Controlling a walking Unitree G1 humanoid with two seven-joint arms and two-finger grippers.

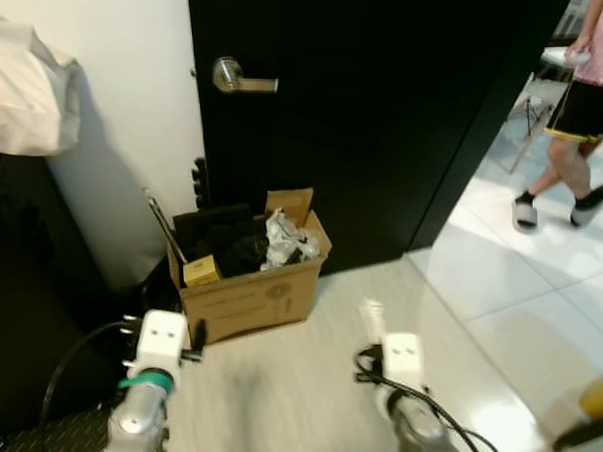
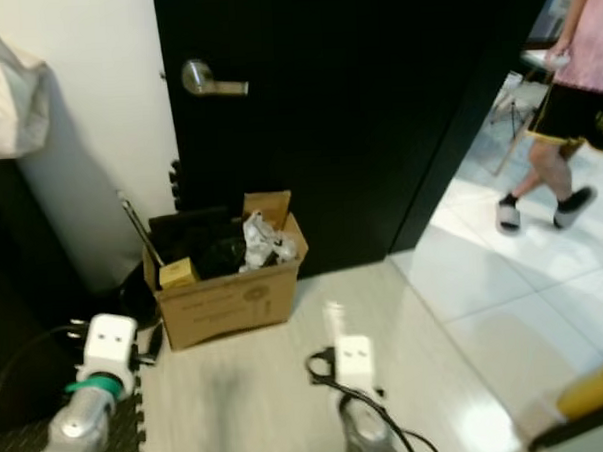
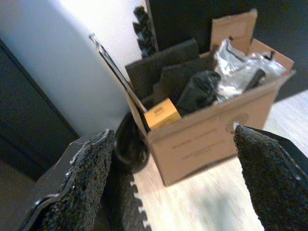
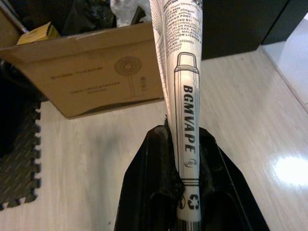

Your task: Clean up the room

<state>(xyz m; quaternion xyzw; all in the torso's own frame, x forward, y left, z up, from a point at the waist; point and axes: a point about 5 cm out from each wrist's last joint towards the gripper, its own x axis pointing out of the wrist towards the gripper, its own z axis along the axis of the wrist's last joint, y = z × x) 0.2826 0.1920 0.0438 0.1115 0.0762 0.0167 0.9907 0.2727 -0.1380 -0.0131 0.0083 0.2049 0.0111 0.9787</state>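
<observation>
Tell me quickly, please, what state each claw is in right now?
Left claw: open, holding nothing, facing the cardboard box.
Right claw: shut on a flattened white package printed "BGMVAPE".

Brown cardboard box, centre frame, with a small yellow carton inside. Door black. White paper wrapper carries black print. Floor pale wood-grain.

Cardboard box on floor at 11 o'clock, against wall and door. In it: small carton left, crumpled wrapper right, foam pads at back. Floor mat at 9 o'clock. Person at 2 o'clock, past the door.
</observation>
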